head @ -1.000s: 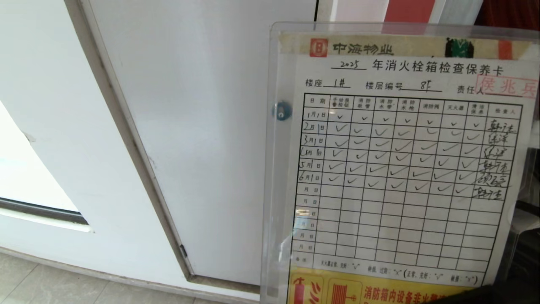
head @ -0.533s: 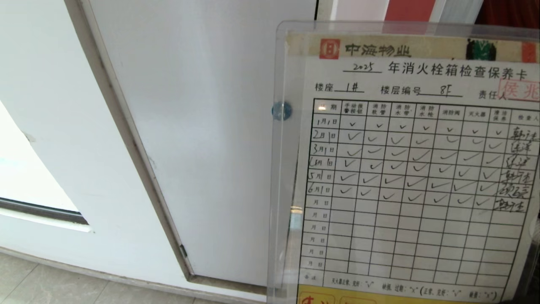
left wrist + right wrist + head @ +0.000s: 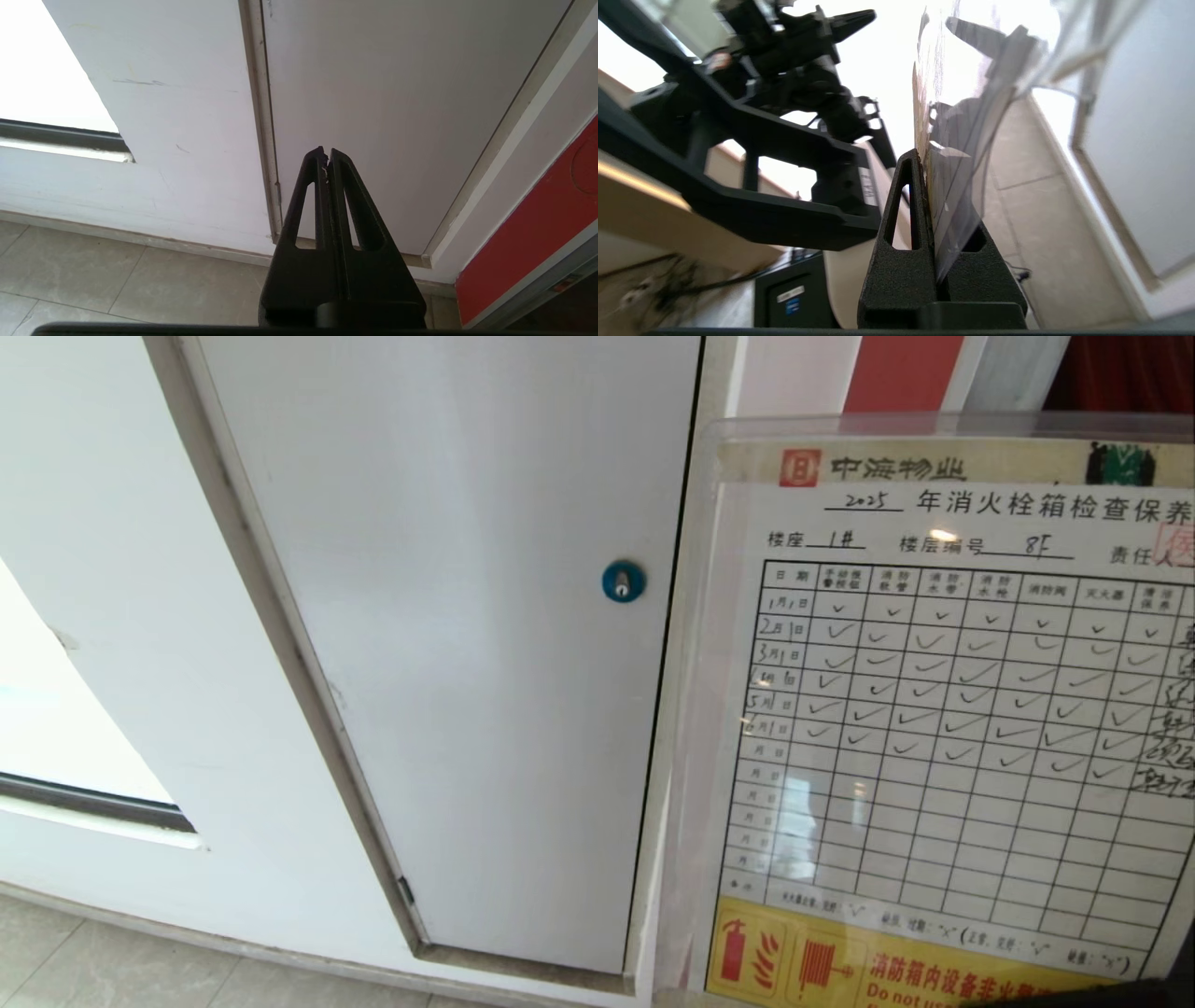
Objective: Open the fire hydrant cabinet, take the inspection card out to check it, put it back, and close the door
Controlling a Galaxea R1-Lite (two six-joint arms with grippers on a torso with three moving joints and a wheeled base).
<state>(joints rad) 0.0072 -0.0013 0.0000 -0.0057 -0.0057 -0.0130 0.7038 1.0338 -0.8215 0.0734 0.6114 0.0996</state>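
Note:
The inspection card, a printed grid sheet with ticks in a clear sleeve, stands upright at the right of the head view, facing the camera. In the right wrist view my right gripper is shut on the card's lower edge, with one finger behind the sleeve. A red strip of the fire hydrant cabinet shows above the card, and its red side appears in the left wrist view. The door is out of view. My left gripper is held in front of the white panel, shut and empty.
A plain white panel with a blue round lock fills the middle of the head view, left of the card. Grey floor tiles run below it. In the right wrist view, the robot's own black frame is close beside the gripper.
The card has moved to the right and a little away from the head camera, uncovering the blue lock. The left gripper and the wall have not moved.

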